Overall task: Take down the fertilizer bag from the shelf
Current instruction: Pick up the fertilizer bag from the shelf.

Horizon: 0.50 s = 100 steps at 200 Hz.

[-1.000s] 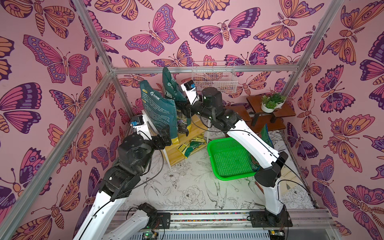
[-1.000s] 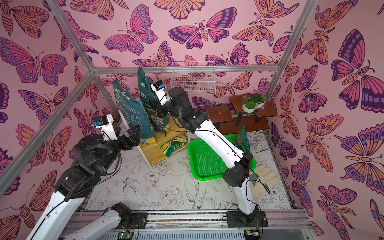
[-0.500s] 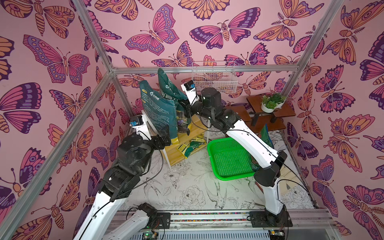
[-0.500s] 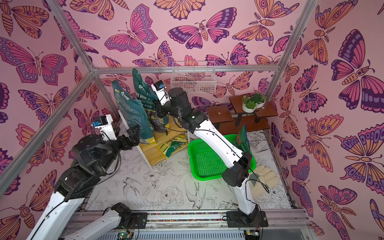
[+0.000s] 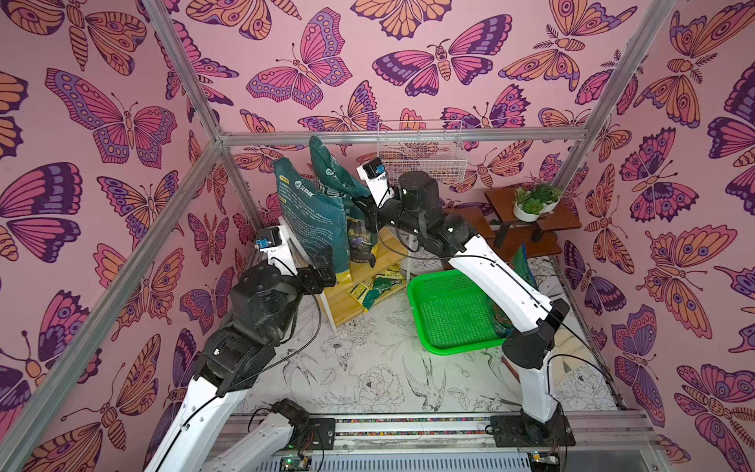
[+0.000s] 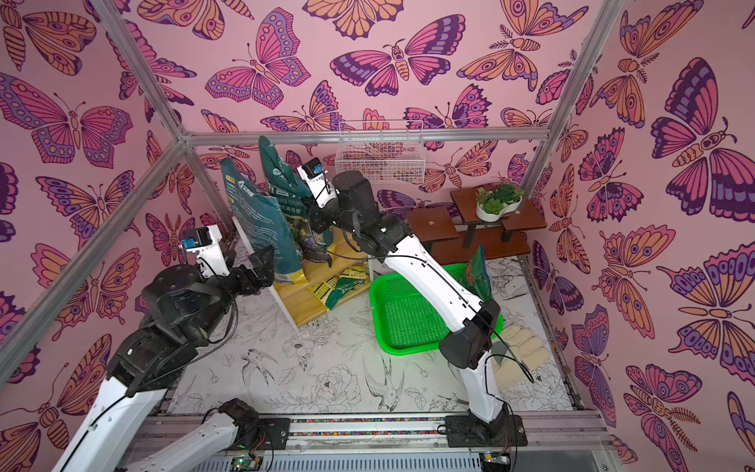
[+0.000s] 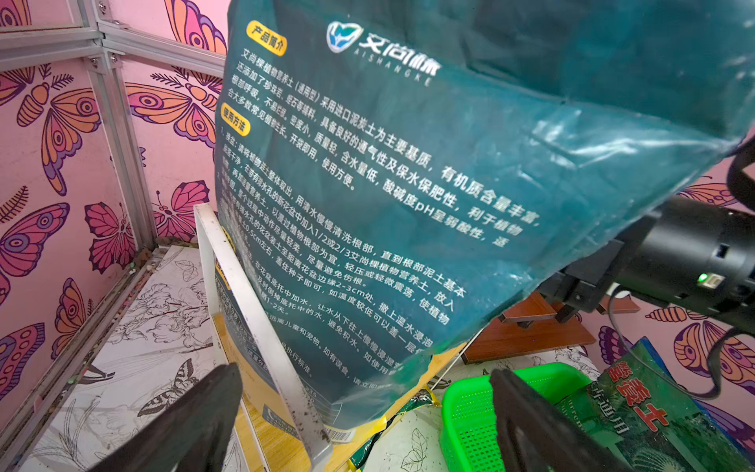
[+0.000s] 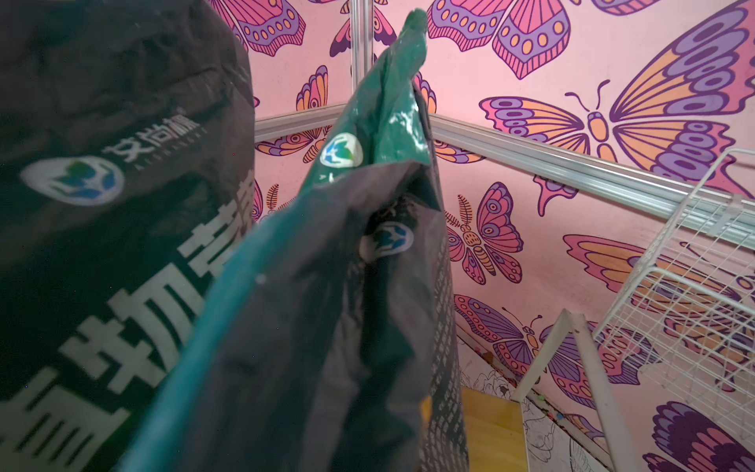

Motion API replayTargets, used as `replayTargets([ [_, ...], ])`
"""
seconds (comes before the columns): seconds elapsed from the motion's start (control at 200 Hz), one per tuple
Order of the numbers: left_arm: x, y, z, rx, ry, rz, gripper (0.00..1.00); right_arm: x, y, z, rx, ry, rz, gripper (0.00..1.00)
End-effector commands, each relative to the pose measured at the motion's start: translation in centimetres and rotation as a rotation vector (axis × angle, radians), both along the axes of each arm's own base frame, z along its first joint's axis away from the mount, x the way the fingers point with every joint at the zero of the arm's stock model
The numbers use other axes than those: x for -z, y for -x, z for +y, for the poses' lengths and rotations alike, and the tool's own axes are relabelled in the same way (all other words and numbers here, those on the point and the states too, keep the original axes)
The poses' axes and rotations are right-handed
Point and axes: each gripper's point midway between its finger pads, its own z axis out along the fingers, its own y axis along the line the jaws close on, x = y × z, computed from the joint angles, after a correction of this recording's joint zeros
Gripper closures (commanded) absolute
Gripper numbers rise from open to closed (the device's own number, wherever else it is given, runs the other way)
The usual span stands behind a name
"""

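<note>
Fertilizer bag clamped in right fingers, tilted over shelf, left fingers wide open beside shelf edge

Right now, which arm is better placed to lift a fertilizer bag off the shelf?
Right. The right gripper is shut on the rear bag; the left gripper is open, holding nothing.

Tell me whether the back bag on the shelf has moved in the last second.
Yes. In both top views the back bag has tipped slightly toward the corner post, its top now farther from the wire basket.
</note>
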Motion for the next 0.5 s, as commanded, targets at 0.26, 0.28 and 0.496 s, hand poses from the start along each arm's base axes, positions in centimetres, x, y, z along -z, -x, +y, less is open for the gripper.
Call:
replayTargets([
  [0.26,0.7,-0.3,-0.1,0.004,-0.014,0.01,0.0,-12.9,6.0,-5.8,-0.034,-0.21,-0.25,1.0],
  [0.28,0.7,-0.4,-0.1,0.004,-0.015,0.011,0.0,-13.0,6.1,-6.0,-0.034,-0.21,-0.252,1.0],
  [0.496,-0.4,-0.1,-0.1,0.009,-0.019,-0.013,0.0,-14.2,7.5,-7.8,-0.028,-0.225,-0.285,1.0],
])
